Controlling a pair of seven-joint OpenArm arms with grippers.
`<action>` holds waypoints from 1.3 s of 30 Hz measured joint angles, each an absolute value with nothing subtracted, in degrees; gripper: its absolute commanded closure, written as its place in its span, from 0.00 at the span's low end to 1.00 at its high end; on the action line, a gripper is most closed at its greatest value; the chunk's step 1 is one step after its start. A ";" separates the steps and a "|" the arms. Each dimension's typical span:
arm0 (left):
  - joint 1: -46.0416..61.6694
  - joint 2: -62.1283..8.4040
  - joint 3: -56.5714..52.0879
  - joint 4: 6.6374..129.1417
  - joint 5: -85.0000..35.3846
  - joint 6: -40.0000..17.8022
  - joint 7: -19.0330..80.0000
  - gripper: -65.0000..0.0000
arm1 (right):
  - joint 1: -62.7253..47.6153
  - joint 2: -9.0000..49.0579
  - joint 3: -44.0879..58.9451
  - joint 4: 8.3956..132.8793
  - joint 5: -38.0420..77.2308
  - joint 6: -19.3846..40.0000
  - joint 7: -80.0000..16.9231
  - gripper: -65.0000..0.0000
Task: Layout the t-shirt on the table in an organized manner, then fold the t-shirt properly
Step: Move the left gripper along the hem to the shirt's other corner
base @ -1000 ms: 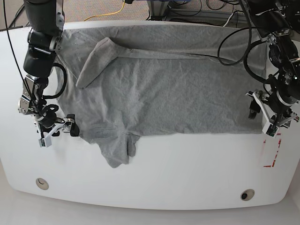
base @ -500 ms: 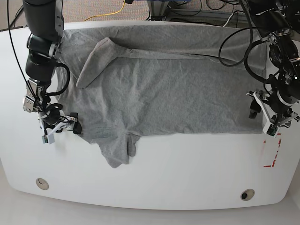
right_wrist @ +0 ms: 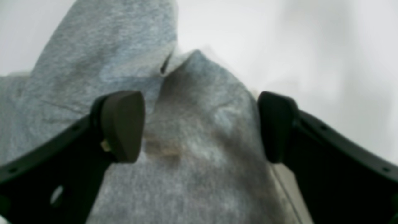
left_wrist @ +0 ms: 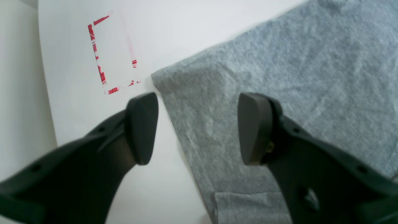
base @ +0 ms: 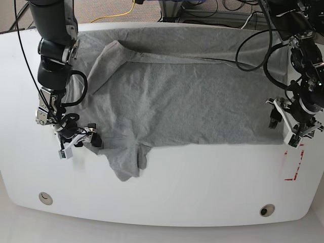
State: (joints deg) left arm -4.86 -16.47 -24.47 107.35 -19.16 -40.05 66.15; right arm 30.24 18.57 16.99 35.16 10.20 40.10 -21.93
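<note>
The heather-grey t-shirt (base: 177, 96) lies spread across the white table (base: 202, 187), with one sleeve (base: 126, 162) pointing to the front edge and another folded over at the back left (base: 104, 66). My right gripper (base: 78, 144) is at the shirt's left edge. In the right wrist view it (right_wrist: 199, 124) stands open, with a raised fold of grey cloth (right_wrist: 199, 93) between its fingers. My left gripper (base: 283, 129) is at the shirt's lower right corner. There it (left_wrist: 197, 127) is open and straddles the shirt's edge (left_wrist: 174, 118), one finger over bare table, the other over cloth.
A red dashed marking (base: 293, 162) lies on the table just in front of the left gripper, also seen as a red rectangle (left_wrist: 102, 56). Two grommet holes (base: 45, 198) (base: 267, 209) sit near the front edge. A black cable (base: 243, 55) hangs over the shirt's back right.
The right arm has swung its gripper to the right, from bare table onto the shirt's left edge, and its jaws are still fully open. The left arm has not moved.
</note>
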 measured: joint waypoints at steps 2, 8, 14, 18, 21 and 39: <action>-4.97 -16.38 -26.24 107.24 -19.25 -40.12 66.04 0.42 | 30.24 18.57 16.99 35.16 9.78 39.88 -22.13 0.52; -5.98 -16.53 -29.21 104.12 -18.61 -39.97 65.98 0.42 | 30.13 18.57 16.99 35.14 9.19 39.83 -22.81 0.84; -8.93 -16.25 -32.86 98.54 -19.27 -35.16 61.89 0.42 | 30.00 18.28 16.99 35.14 9.19 39.88 -23.14 0.95; -9.96 -16.58 -34.72 93.65 -18.76 -30.35 59.83 0.42 | 30.02 18.31 16.99 35.16 9.23 39.88 -23.90 0.96; -11.31 -16.64 -34.94 89.10 -17.76 -27.57 57.84 0.41 | 30.09 18.26 16.99 35.18 9.23 39.88 -24.45 0.96; -26.24 -21.76 -30.57 50.17 -11.53 -24.51 40.51 0.41 | 28.27 18.11 16.93 42.30 8.71 39.88 -30.15 0.96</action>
